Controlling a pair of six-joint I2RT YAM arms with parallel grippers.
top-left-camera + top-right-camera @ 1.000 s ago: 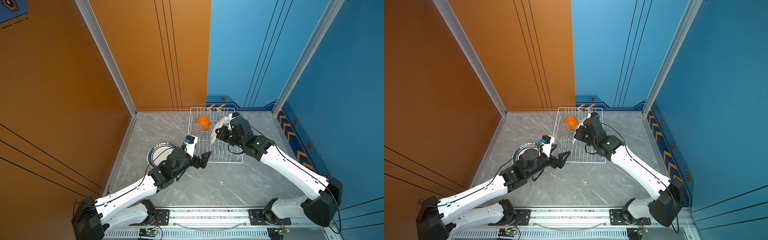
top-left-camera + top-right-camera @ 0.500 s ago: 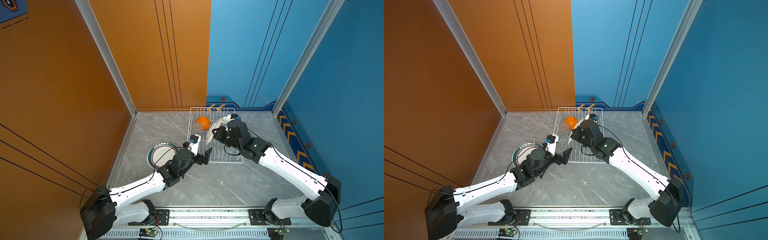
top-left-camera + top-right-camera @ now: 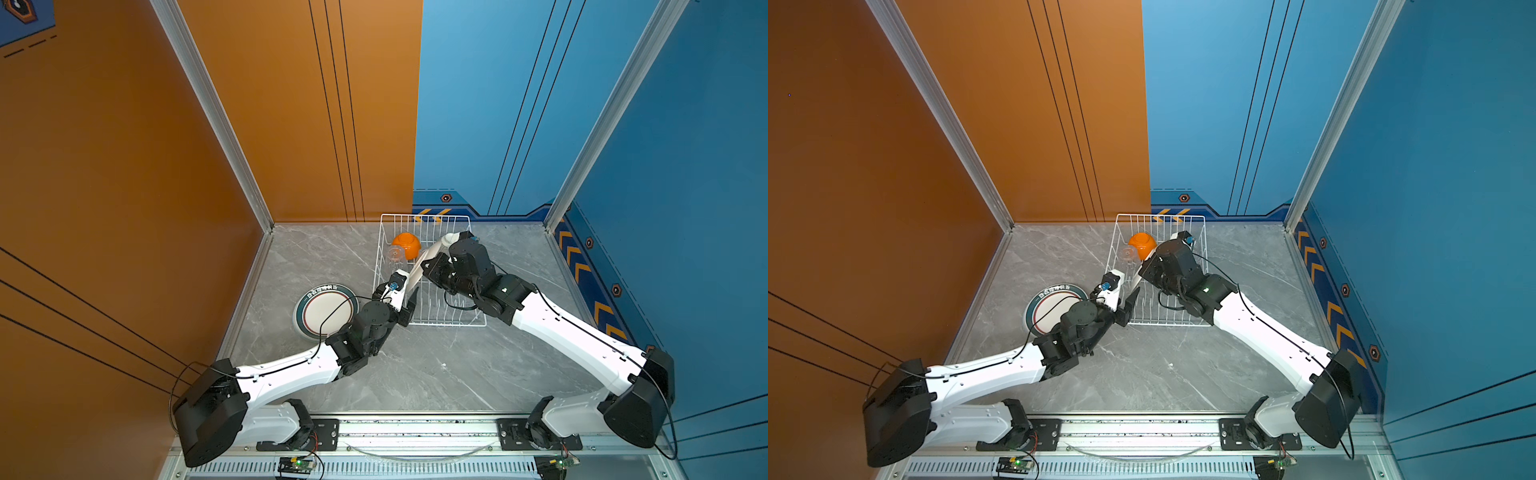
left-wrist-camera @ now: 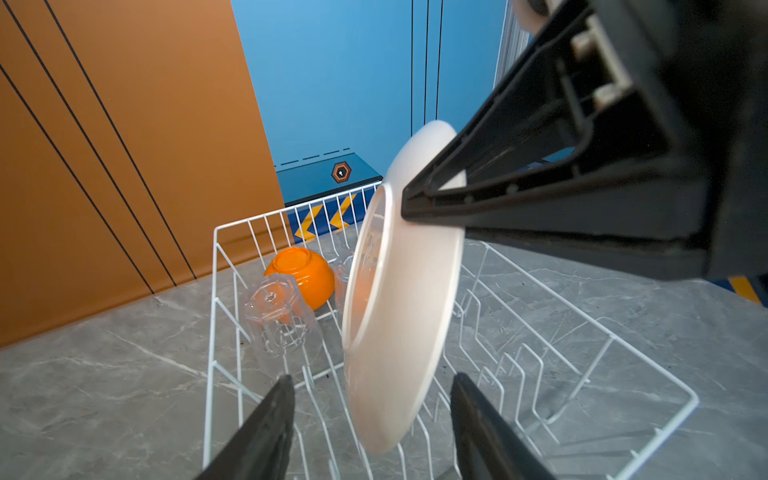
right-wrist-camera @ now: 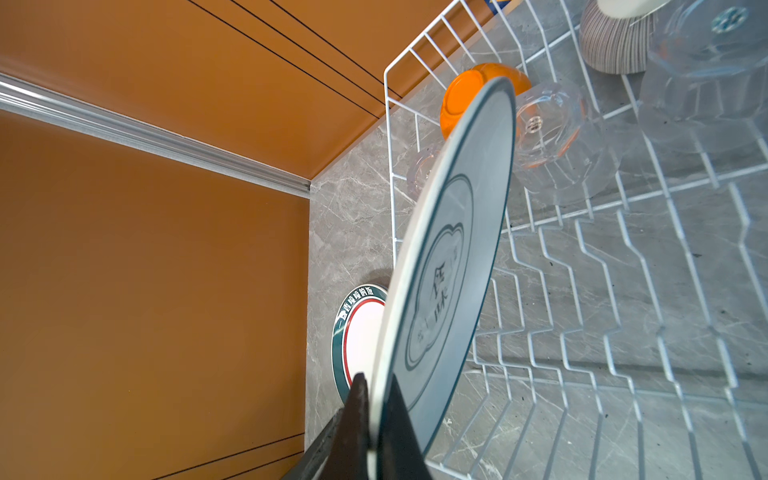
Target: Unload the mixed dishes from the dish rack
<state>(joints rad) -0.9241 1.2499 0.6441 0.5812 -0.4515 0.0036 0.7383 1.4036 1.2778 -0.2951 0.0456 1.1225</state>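
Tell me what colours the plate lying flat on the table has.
White centre, thin red ring, dark teal lettered rim; the plate shows best in a top view.

You had the right gripper clamped on a white plate, held on edge over the left side of the dish rack. Your left gripper sat at that plate's lower end, one dark finger just beside it. An orange bowl and a clear glass lay at the rack's far end. A teal-rimmed plate lay flat on the table, left of the rack.
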